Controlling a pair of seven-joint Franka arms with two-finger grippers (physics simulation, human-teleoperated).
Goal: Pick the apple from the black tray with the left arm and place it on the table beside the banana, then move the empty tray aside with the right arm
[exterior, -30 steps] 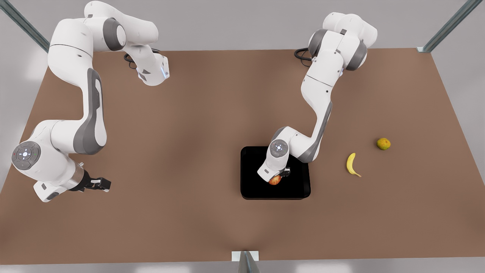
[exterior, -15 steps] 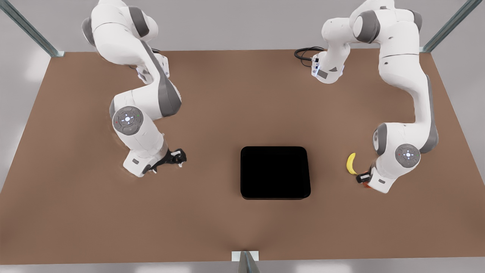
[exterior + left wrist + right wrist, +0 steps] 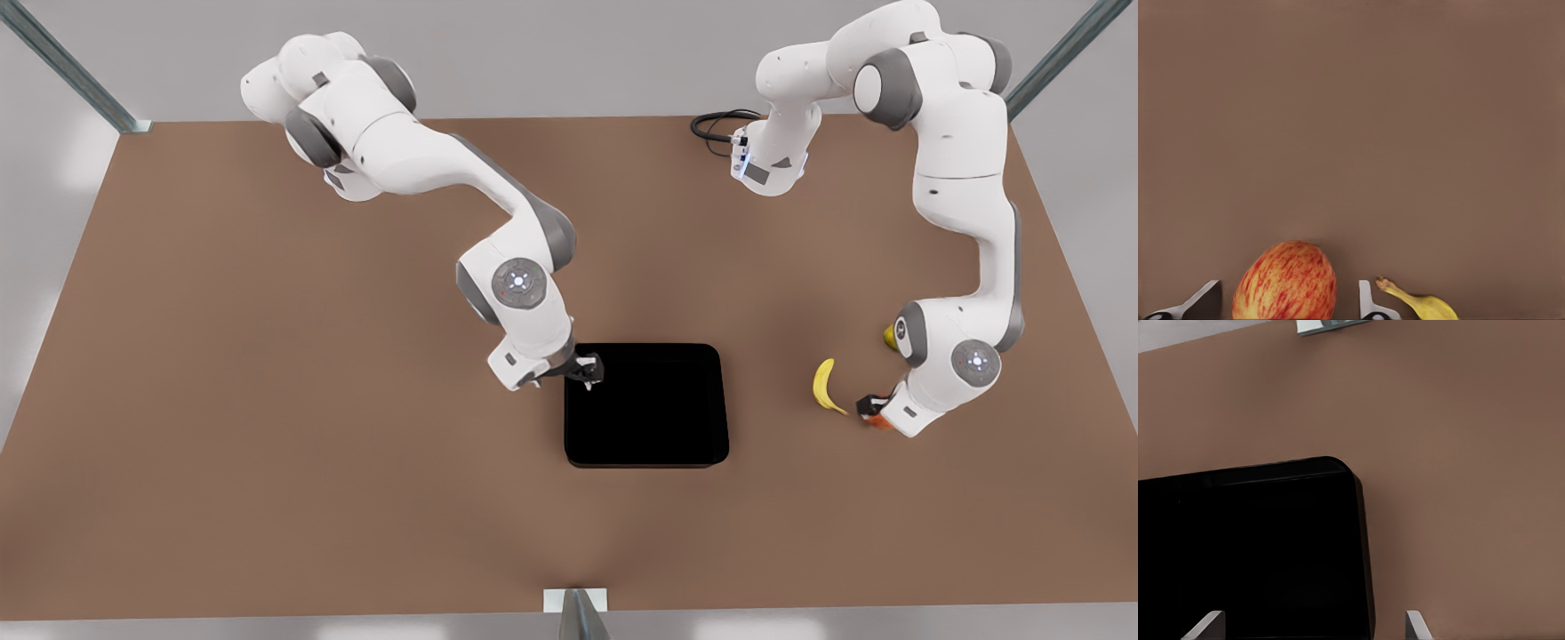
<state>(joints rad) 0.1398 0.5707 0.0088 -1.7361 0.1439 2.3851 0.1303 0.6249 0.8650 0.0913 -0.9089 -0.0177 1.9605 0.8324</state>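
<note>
The red, yellow-streaked apple [image 3: 1286, 283] rests on the table [image 3: 267, 444] just beside the banana [image 3: 824, 386] at the front view's right. My left gripper [image 3: 1288, 288] straddles it, open, with a small gap on each side of the fruit. Under that gripper [image 3: 869, 407] a sliver of the apple [image 3: 880, 421] peeks out in the front view. The black tray [image 3: 646, 405] lies empty mid-table. My right gripper [image 3: 589, 372] hovers at the tray's far corner on the front view's left, fingers spread wide and open over the tray's [image 3: 1251, 553] edge.
A yellow-green round fruit [image 3: 889, 335] sits behind the left arm's wrist, partly hidden. A black cable [image 3: 716, 124] coils at the table's far edge. Bare tabletop stretches across the front view's left half and along the near edge.
The right arm swung from the front view's left across to the tray's corner. The left gripper stayed by the banana with the apple, shifting only slightly.
</note>
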